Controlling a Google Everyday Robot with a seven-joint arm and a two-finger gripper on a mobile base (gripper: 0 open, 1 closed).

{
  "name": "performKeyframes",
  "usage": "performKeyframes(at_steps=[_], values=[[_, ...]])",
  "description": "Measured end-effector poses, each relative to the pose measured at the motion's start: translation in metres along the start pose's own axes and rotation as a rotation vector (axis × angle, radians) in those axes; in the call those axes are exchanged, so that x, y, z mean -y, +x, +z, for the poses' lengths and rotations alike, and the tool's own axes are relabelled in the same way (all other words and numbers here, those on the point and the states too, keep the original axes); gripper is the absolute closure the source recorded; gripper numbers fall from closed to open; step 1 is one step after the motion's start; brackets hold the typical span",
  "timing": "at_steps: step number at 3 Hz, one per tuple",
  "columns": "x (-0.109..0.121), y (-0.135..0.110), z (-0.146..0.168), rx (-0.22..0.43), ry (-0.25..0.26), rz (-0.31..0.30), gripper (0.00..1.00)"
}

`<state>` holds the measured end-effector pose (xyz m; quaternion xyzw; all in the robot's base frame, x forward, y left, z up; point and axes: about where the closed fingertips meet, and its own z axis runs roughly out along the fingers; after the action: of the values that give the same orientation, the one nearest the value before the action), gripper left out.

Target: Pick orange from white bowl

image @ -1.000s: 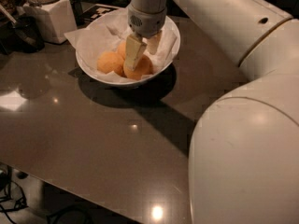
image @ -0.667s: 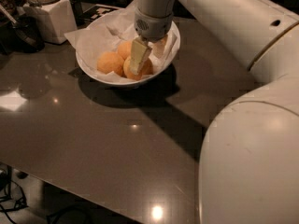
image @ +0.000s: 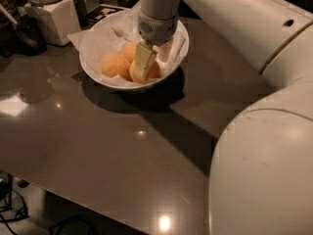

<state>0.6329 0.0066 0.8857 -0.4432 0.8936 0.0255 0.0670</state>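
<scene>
Wide glossy white bowl with crumpled paper lining stands near far edge of dark grey bench; white arm hangs over it from above. Claw low inside bowl, on round deep-orange fruit at bowl's near side, touching two paler oranges. Claw spread, not pinching.

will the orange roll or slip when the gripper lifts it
The orange looks round and smooth, so it could slip or roll if nudged, though its neighbour orange and the crumpled paper probably check it. It seems firm, not floppy. The gripper is down in the white bowl, at that orange.
</scene>
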Motion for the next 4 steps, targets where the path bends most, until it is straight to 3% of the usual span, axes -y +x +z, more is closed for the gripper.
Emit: performKeyframes(at_steps=[2,4], values=[[-0.004,-0.014,-0.007,-0.002,0.036,-0.042,0.35],[-0.005,-0.023,0.014,-0.046,0.023,-0.06,0.36]])
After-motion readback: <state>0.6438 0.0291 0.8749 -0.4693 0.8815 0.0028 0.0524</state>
